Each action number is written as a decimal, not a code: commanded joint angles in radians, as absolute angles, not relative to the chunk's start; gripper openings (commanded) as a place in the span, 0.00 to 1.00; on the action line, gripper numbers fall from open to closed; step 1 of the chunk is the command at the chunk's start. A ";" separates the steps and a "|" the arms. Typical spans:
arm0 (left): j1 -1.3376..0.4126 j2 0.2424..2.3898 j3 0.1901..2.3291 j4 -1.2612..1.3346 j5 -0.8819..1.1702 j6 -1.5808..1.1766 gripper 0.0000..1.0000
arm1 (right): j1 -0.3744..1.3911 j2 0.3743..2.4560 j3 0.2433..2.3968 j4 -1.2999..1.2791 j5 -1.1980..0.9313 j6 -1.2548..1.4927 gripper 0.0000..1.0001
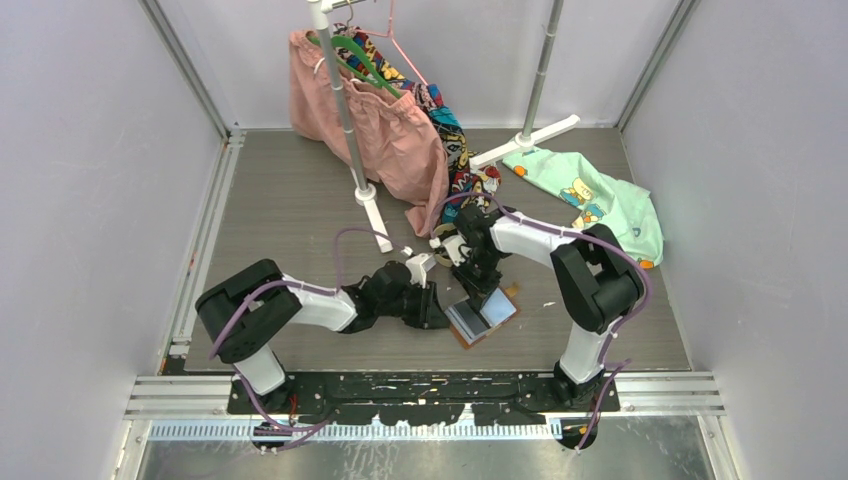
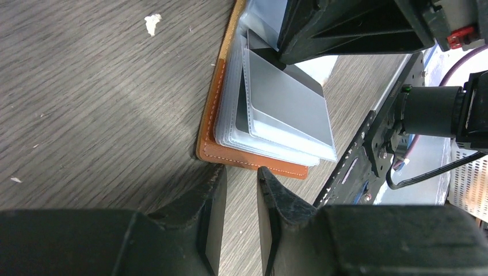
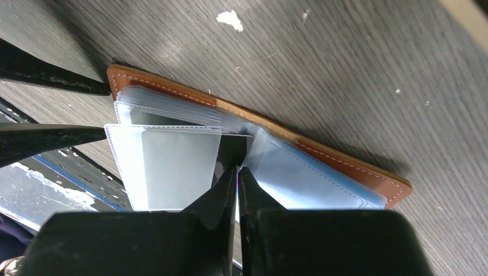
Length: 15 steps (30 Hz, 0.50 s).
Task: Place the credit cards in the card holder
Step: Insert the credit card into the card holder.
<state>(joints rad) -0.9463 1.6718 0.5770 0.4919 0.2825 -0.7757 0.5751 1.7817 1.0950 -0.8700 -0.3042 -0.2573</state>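
The card holder [image 1: 490,318] lies open on the table, tan leather [image 2: 253,158] below and clear sleeves fanned on top [image 3: 172,89]. One sleeve holds a greyish card [image 3: 178,164], which also shows in the left wrist view [image 2: 288,109]. My right gripper [image 1: 478,290] stands over the holder's middle, its jaws [image 3: 237,169] pressed together on a thin dark credit card [image 3: 233,150] whose far end sits between the sleeves. My left gripper [image 1: 437,308] is low at the holder's left edge, open and empty [image 2: 241,172], fingertips almost touching the leather. Other cards are out of view.
A clothes rack pole [image 1: 345,110] with a pink garment [image 1: 385,130] stands behind. A green garment [image 1: 590,195] lies at the back right. The black base rail [image 2: 374,144] runs close to the holder's near side. A white crumb [image 2: 152,23] lies on the table.
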 commanded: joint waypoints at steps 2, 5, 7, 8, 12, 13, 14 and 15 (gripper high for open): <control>-0.929 1.714 0.597 0.470 0.259 -0.736 0.28 | 0.587 1.778 1.123 -0.868 -0.370 -0.245 0.11; -0.916 1.713 0.594 0.475 0.258 -0.730 0.28 | 0.558 1.745 1.133 -0.882 -0.402 -0.261 0.11; -0.909 1.698 0.590 0.471 0.257 -0.717 0.28 | 0.522 1.716 1.138 -0.897 -0.429 -0.284 0.12; -0.905 1.687 0.586 0.464 0.253 -0.711 0.29 | 0.501 1.699 1.141 -0.913 -0.450 -0.305 0.12; -0.893 1.603 0.556 0.433 0.223 -0.663 0.33 | 0.411 1.605 1.162 -0.962 -0.565 -0.376 0.16; -0.888 1.577 0.547 0.426 0.213 -0.649 0.34 | 0.393 1.580 1.166 -0.967 -0.584 -0.389 0.18; -0.886 1.531 0.537 0.417 0.201 -0.634 0.36 | 0.377 1.555 1.171 -0.965 -0.598 -0.398 0.21; -0.882 1.493 0.528 0.408 0.189 -0.615 0.37 | 0.365 1.531 1.175 -0.960 -0.605 -0.400 0.23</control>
